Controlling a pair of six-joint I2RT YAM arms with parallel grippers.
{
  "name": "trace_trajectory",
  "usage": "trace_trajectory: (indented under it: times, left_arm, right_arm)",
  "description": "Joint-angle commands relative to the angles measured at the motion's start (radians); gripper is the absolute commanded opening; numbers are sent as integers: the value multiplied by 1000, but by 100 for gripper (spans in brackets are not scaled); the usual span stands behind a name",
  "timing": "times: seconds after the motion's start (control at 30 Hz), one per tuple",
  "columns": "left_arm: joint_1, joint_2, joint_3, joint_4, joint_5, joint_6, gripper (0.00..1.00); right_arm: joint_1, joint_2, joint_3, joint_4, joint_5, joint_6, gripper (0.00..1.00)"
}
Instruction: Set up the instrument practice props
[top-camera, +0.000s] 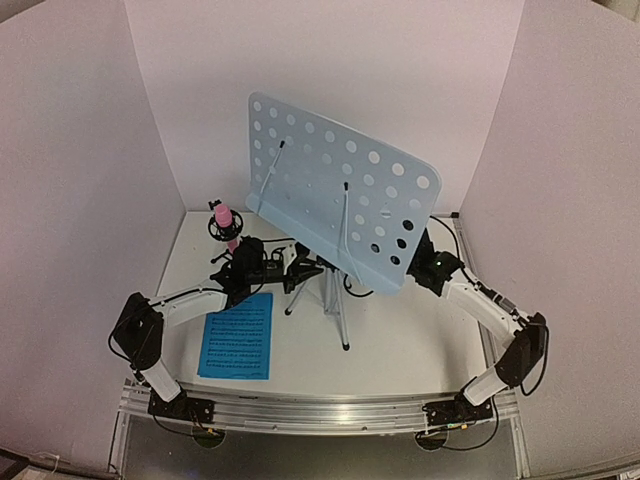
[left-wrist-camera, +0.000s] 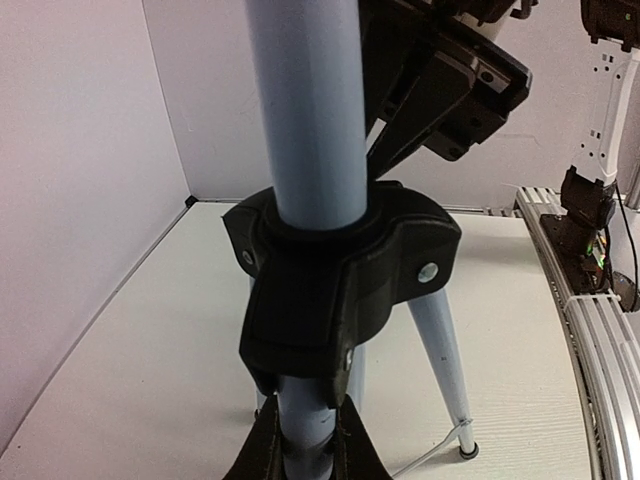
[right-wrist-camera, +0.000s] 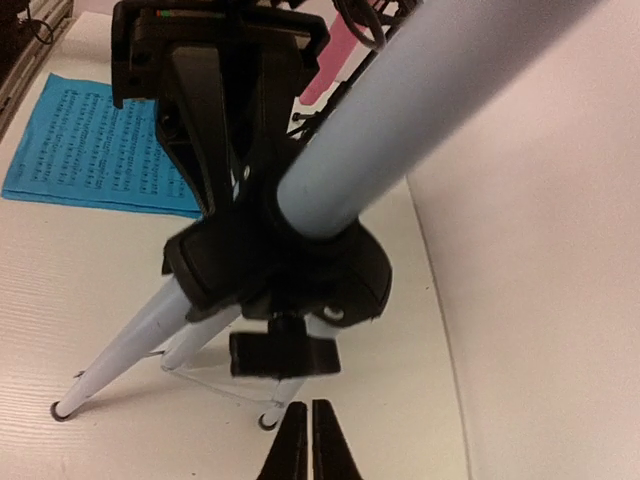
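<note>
L gripper (left-wrist-camera: 307, 445) clenched on tripod (left-wrist-camera: 300, 100) tube just below black collar (left-wrist-camera: 340, 270). R gripper (right-wrist-camera: 307, 450) pinched shut, empty, just short of black knob (right-wrist-camera: 285, 355). Perforated blue-grey desk (top-camera: 340, 200) tilted above both. Blue stave sheet (top-camera: 237, 335) flat on white table (top-camera: 400, 340), beyond tripod from R jaws. Pink mic (top-camera: 224, 220) near L jaws; white walls (top-camera: 80, 150).

the white table (top-camera: 400, 350) has a faintly grooved top. a tripod (top-camera: 338, 315) stands on it near the middle, its legs spread and its small dark feet resting on the surface. just left of the tripod a blue sheet (top-camera: 237, 335) of printed music lies flat. behind and left of the tripod a pink microphone (top-camera: 224, 222) stands on a small black base. in front of the tripod a metal rail (top-camera: 320, 412) runs along the near edge.
</note>
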Motion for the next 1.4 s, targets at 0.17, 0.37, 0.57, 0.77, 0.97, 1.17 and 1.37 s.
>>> trace_trajectory:
  times: [0.17, 0.37, 0.57, 0.77, 0.97, 1.17, 1.37]
  left_arm:
    - [10, 2, 23, -51, -21, 59, 0]
    - [10, 2, 17, -47, -17, 54, 0]
    - [10, 4, 19, -42, -15, 53, 0]
    - [10, 4, 20, -53, -19, 59, 0]
    - [10, 4, 21, -58, -19, 62, 0]
    - [9, 8, 23, -57, -20, 64, 0]
    - [9, 9, 25, -56, -21, 64, 0]
  right_arm:
    - [-31, 67, 124, -250, -155, 88, 4]
    - [-49, 49, 129, -231, -178, 116, 11]
    - [-50, 23, 109, -104, -186, 115, 27]
    - [-50, 14, 66, 43, -220, 117, 34]
    - [-46, 35, 64, 71, -267, 105, 33]
    - [-28, 48, 55, 68, -262, 78, 34]
    - [-3, 67, 59, 75, -246, 58, 34]
